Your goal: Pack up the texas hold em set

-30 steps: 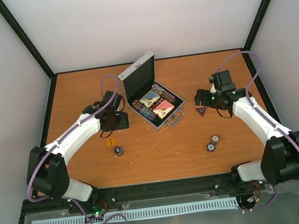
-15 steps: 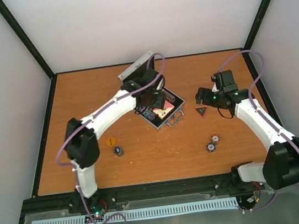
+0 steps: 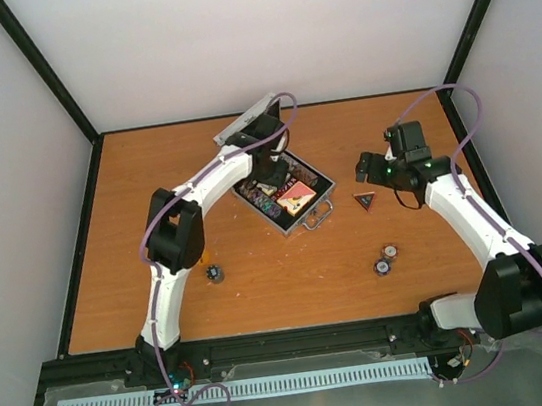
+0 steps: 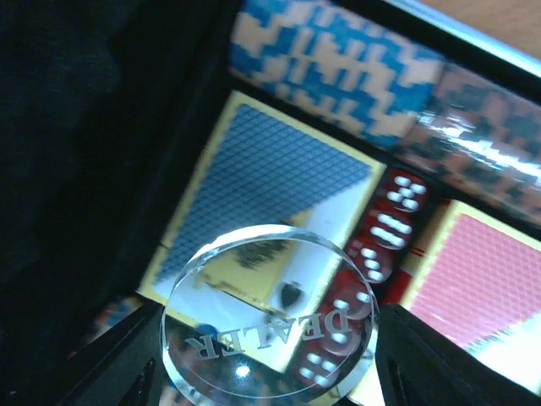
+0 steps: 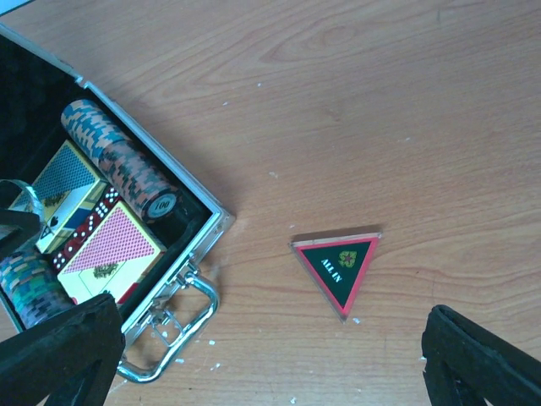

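We are mid-packing. The left fingers (image 4: 114,372) pinch a clear, round acrylic dealer button (image 4: 266,288) by its rim, low over the blue-backed card box (image 4: 270,178). That box lies inside the open square aluminium case (image 5: 173,271), which sits mid-tabletop toward the far edge. The next move, we judge, calls for finding a free spot in the black lining and letting go gently, since the smooth, glassy disc could slide. The right fingers (image 5: 482,364) are spread wide above the flat, dark triangular token with a red border (image 5: 342,266). It lies on the wood-grain tabletop (image 3: 282,282), near the case's right side. Loose striped poker chips (image 3: 382,267) lie toward the near-right corner.
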You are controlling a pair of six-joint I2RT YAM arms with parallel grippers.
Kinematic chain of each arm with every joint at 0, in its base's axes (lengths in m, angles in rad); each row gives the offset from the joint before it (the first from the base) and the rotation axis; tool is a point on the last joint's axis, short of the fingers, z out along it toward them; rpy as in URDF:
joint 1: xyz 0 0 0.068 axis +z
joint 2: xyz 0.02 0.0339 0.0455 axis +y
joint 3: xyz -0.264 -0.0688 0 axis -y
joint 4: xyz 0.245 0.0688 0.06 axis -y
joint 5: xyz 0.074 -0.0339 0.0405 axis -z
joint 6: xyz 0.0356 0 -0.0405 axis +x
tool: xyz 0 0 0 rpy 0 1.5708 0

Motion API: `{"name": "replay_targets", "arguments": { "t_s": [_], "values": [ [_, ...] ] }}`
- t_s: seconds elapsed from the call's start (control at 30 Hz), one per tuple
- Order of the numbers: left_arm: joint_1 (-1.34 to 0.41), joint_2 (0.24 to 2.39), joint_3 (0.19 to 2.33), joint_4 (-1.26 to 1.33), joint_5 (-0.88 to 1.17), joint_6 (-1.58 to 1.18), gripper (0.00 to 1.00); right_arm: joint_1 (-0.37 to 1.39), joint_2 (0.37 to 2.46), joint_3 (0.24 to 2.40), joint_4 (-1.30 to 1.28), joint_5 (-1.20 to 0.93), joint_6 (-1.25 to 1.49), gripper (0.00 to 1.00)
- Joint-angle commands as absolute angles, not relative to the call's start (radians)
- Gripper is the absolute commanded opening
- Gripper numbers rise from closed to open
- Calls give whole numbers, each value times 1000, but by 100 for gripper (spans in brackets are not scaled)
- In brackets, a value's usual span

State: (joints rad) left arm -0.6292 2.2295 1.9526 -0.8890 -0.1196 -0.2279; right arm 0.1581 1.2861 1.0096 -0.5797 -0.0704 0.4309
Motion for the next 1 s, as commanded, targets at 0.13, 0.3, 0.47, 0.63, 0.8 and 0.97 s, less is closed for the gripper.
{"name": "replay_targets", "arguments": {
  "t_s": [0.13,0.3,0.47,0.63,0.8,0.97],
  "values": [
    [-588,2296,2049,-897,-107,-153,55,146,1365,1087,-571,-63,415,96],
    [-584,2344,2110,-909,-111,-147,55,146,1411,1124,-569,-77,411,96],
    [-583,2363,2133,-923,-101,-143,57,144,1426,1133,-567,-80,410,96],
    [-583,2369,2129,-931,-100,-143,68,143,1419,1124,-569,-75,410,96],
    [-583,2357,2129,-930,-98,-149,79,141,1409,1118,-570,-73,411,96],
    [-582,2335,2128,-930,-85,-153,84,140,1403,1118,-573,-66,405,96]
  ]
}}
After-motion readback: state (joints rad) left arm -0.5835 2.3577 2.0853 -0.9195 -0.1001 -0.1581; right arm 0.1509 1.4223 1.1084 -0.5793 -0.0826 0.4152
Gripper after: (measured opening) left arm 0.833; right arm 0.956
